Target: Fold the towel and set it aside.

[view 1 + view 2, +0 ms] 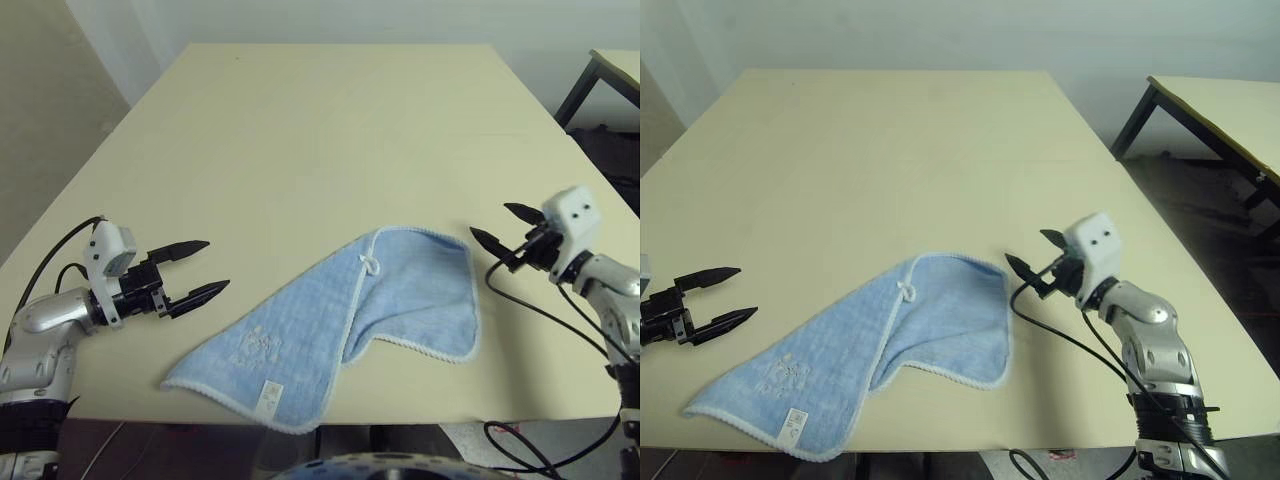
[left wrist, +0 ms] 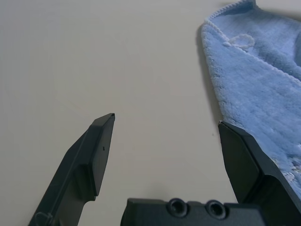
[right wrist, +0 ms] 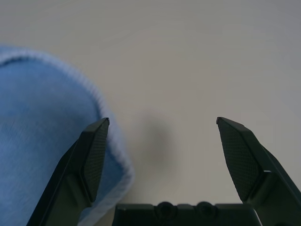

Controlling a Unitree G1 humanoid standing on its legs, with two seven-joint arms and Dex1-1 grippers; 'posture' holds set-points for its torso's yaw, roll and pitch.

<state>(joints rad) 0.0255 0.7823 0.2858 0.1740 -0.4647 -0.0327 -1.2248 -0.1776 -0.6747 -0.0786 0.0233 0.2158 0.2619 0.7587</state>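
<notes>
The light-blue towel lies loosely on the cream table near its front edge, partly doubled over itself, with a white loop on top and a white label at its near corner. My left gripper hovers open just left of the towel, nothing between its fingers. My right gripper stands open just right of the towel's far right corner, also holding nothing. In the right wrist view the towel's edge sits beside one finger.
A second table with dark legs stands at the far right. Black cables trail from my right arm along the table's front right corner. The table's front edge runs close under the towel.
</notes>
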